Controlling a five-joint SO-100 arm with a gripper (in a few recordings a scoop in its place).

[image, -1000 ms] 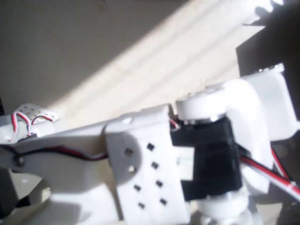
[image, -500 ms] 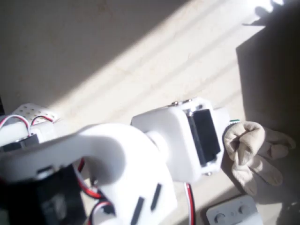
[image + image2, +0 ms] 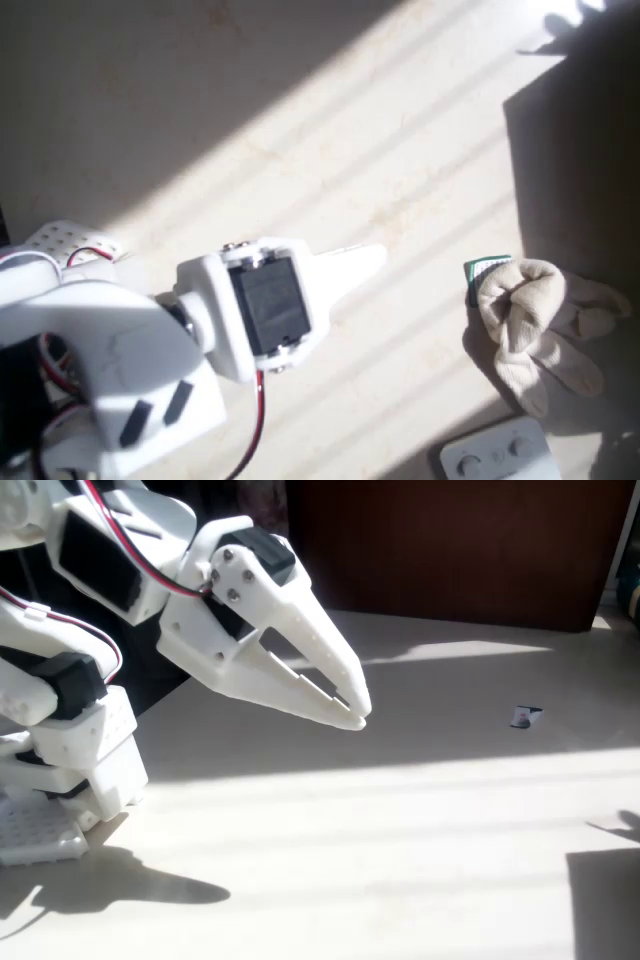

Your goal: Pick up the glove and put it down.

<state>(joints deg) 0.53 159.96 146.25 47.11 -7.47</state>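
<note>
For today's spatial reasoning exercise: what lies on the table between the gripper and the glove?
In the overhead view, the stretch between the gripper and the glove is bare, sunlit table; a small green card touches the glove's edge.

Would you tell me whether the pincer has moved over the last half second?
Yes: in the overhead view the pincer has pulled back left, away from the glove.

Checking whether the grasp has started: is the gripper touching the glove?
Apart. The overhead view shows bare table between the gripper and the glove.

Pale sunlit table (image 3: 330,130), cream glove (image 3: 535,325), green card (image 3: 484,271), grey device (image 3: 500,452)
</note>
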